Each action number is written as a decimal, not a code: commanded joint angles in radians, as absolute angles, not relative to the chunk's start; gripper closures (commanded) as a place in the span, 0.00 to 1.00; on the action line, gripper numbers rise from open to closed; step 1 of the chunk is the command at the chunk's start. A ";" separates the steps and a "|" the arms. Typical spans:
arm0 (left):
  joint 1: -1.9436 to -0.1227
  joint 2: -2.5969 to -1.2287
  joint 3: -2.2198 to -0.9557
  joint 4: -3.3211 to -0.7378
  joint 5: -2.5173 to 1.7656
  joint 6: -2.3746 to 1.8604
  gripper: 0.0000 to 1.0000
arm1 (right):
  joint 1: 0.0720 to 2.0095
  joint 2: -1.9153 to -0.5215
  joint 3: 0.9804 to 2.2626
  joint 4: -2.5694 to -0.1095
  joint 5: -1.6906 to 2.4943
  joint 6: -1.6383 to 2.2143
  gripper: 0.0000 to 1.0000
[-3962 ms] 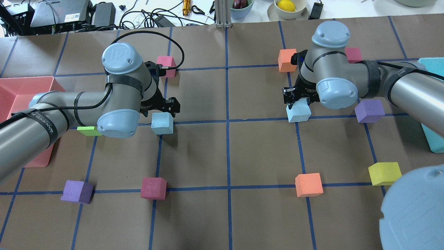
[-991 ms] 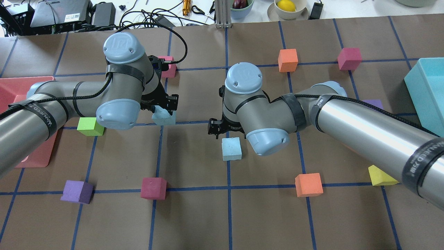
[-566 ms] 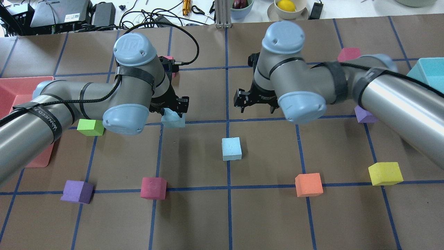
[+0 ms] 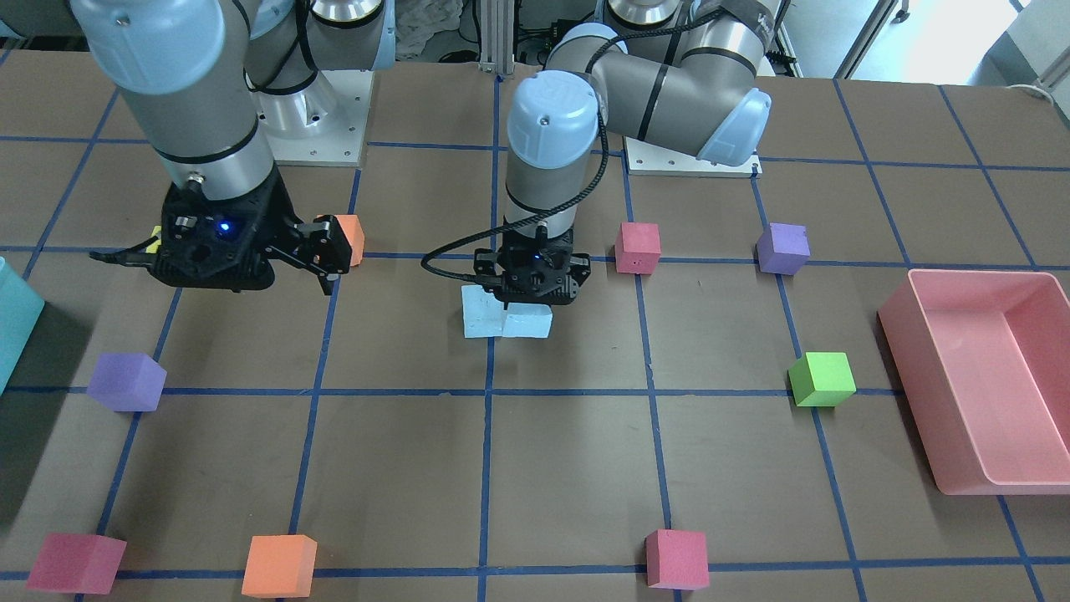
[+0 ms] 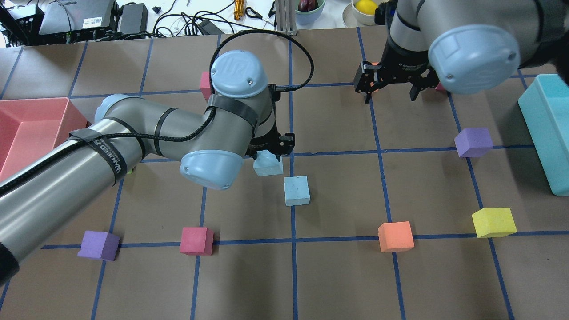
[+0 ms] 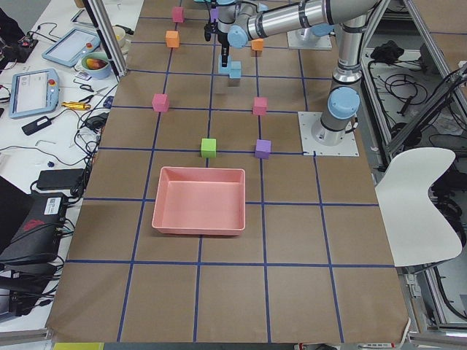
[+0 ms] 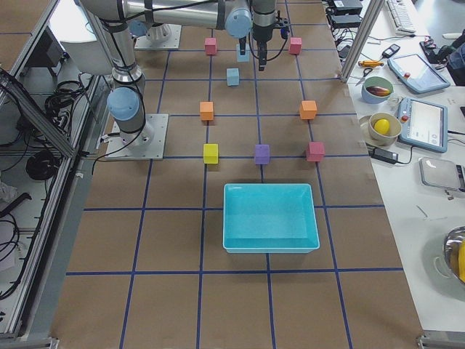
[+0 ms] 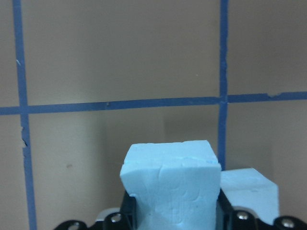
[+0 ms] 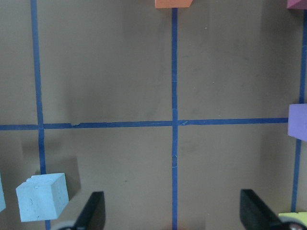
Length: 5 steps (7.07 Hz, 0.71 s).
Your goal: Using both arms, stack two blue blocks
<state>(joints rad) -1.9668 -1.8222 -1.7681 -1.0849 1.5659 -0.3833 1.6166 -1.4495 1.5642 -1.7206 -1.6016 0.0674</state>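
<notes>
- The left gripper was clenched on the held blue block, a pale, pitted foam cube.
- The second blue block sat near it on the matte brown table.
- The right gripper hung released, its black fingers spread.

A pale sky-blue foam cube sits clamped in the black pincer at six o'clock. A second pale blue foam cube lies at four o'clock on the brown blue-taped table.
</notes>
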 commanded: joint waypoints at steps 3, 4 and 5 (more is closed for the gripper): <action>-2.029 -1.873 -1.703 -1.178 1.560 -0.506 0.92 | 1.551 -1.479 1.525 -1.657 -1.598 0.052 0.00; -2.034 -1.887 -1.700 -1.178 1.557 -0.509 0.93 | 1.555 -1.505 1.532 -1.655 -1.595 0.051 0.00; -2.042 -1.899 -1.706 -1.175 1.559 -0.511 0.93 | 1.552 -1.514 1.531 -1.614 -1.595 0.048 0.00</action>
